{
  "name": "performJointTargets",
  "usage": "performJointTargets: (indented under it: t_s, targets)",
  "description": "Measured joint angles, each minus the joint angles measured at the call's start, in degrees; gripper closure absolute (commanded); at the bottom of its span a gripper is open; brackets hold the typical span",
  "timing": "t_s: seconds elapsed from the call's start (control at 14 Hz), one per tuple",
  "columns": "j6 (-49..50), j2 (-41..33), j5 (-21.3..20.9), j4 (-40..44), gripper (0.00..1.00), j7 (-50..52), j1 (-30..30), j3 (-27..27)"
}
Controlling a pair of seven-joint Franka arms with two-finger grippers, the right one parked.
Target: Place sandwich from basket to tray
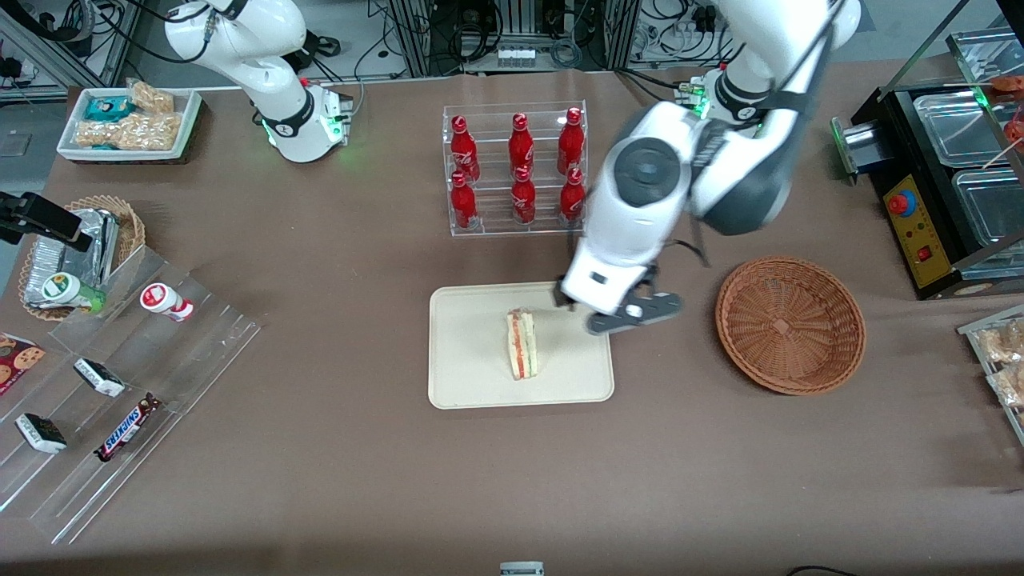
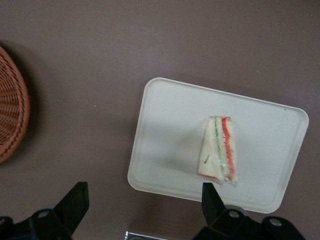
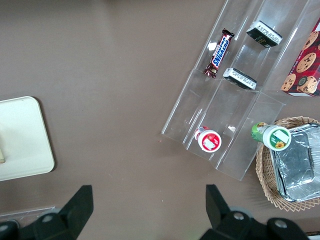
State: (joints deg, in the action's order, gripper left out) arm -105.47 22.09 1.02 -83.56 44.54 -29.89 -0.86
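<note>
The sandwich (image 1: 522, 345) lies on the tray (image 1: 472, 376), near its middle, long axis running toward and away from the front camera. The gripper (image 1: 606, 314) hangs above the tray's edge nearest the basket (image 1: 790, 324), fingers spread wide and holding nothing. The basket looks empty. The fingers show below the arm's bulk from the front.

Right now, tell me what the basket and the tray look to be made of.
The basket: woven wicker or rattan, reddish-brown with a slight sheen; the ringed weave shows plainly. It sits empty.

The tray: probably moulded plastic, though pressed fibre is possible; matte cream, smooth, with rounded corners and a low rim. The sandwich lies on it.

The gripper hangs above the tray's edge nearest the basket, fingers open.
</note>
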Motion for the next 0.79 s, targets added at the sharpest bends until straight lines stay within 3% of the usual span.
performJointTargets:
  t_s: [0.43, 0.79]
  targets:
    - [0.2, -6.8, 0.1, -9.6, 0.0, -15.1, 12.2, 0.2]
    - [6.8, -14.0, 0.1, -13.6, 0.0, -29.6, 21.4, 0.3]
